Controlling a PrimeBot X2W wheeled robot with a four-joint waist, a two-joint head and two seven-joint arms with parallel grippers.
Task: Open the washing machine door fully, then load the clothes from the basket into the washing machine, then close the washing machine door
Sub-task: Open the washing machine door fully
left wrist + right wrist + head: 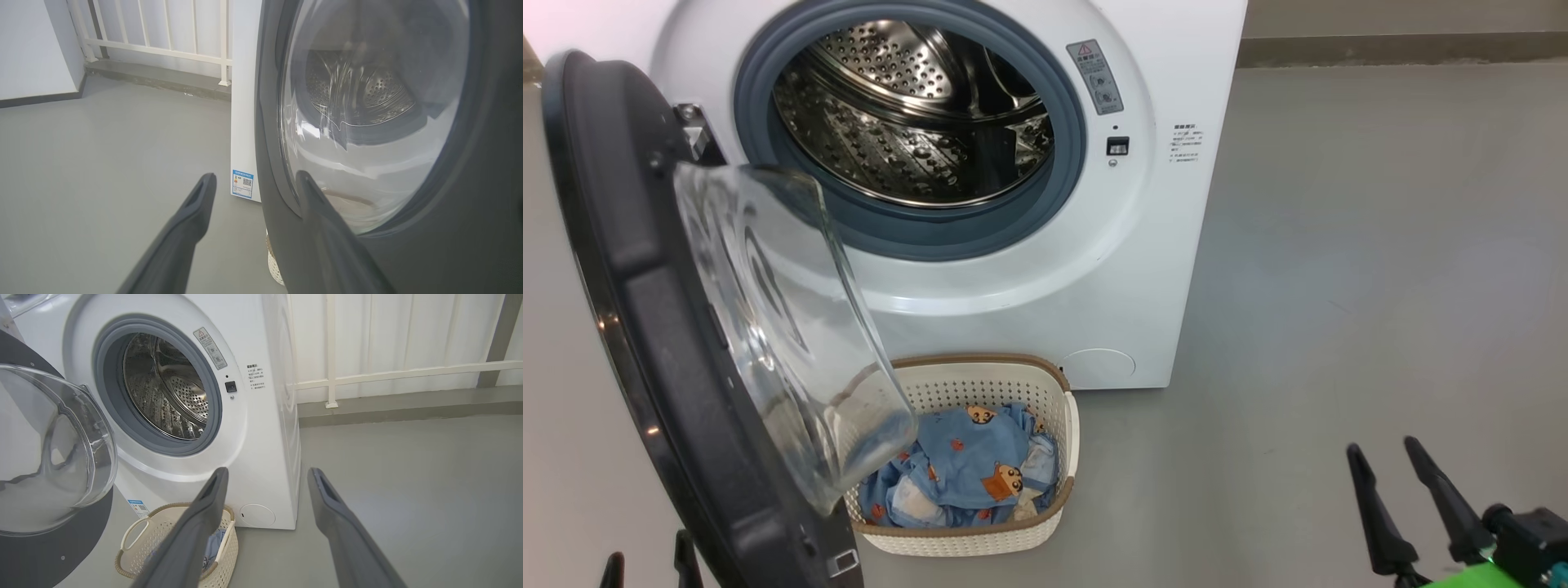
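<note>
Head view: the washing machine door [637, 294] stands swung out on its left hinge, and its glass bowl [768, 327] overhangs the near-left part of the basket [988, 384]. The clothes [972, 465] lie in the basket, on the floor [1339, 286] just in front of the washing machine [1143, 269]. The drum [915, 122] looks empty.

My left gripper [255, 174] is spread wide and holds nothing. One of its fingers [327, 228] lies across the door's outer rim, but I cannot tell whether it touches. My right gripper [1380, 445] is also spread and empty, well apart to the right.

I judge the opening step unfinished. Next I push the door further left, then reach for the clothes.
</note>
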